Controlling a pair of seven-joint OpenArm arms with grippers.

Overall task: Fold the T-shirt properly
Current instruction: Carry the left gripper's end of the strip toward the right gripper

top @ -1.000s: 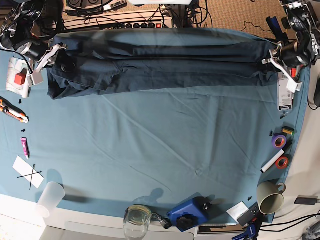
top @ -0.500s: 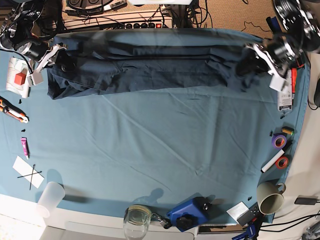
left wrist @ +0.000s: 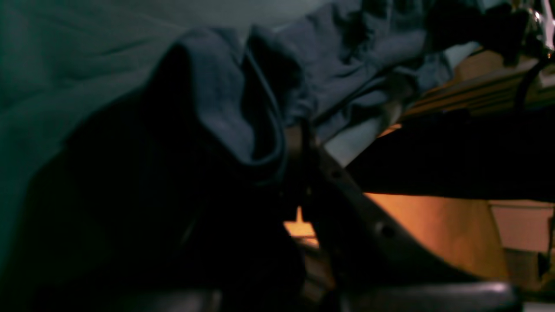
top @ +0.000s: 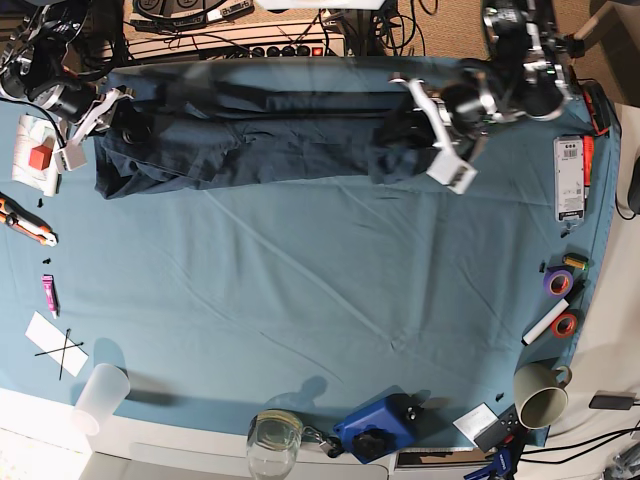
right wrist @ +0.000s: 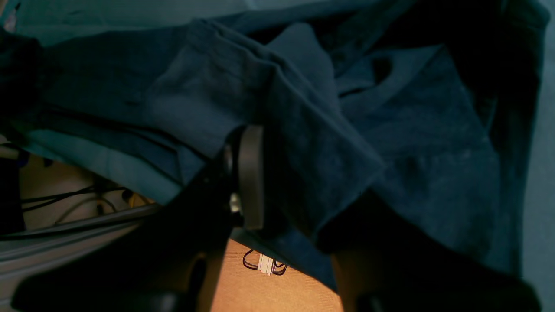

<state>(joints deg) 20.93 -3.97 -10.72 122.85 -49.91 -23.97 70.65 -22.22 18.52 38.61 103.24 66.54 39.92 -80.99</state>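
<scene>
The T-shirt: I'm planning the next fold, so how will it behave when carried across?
The T-shirt probably stays floppy: it bunches and droops at the left hand. It looks light, lifting easily. It may drag and wrinkle over the tablecloth.

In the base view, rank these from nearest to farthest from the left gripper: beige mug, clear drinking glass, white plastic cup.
From the left gripper, shut on the T-shirt:
1. Beige mug, at the bottom right edge.
2. Clear drinking glass, at the bottom edge, middle.
3. White plastic cup, at the bottom left corner.

Teal tablecloth (top: pixel 300 300) (creased), brown floor (top: pixel 450 25) beyond
</scene>
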